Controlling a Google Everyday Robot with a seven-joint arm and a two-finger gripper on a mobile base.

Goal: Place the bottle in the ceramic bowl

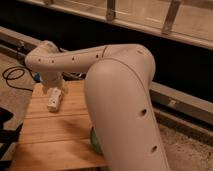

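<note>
bottle (54,99), bowl (93,141) on table (50,135), gripper (54,88) above

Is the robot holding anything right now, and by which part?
No. The gripper hovers above the bottle, at the table's far left; it holds nothing.

We see a wooden slatted table (55,135) of pale planks filling the lower left. Beyond its far left corner a black cable (11,75) loops on the speckled floor (192,150). Behind the table a grey ledge (182,102) runs along a dark wall (165,60), and above that we make out pale panels split by metal posts (171,16)
</note>
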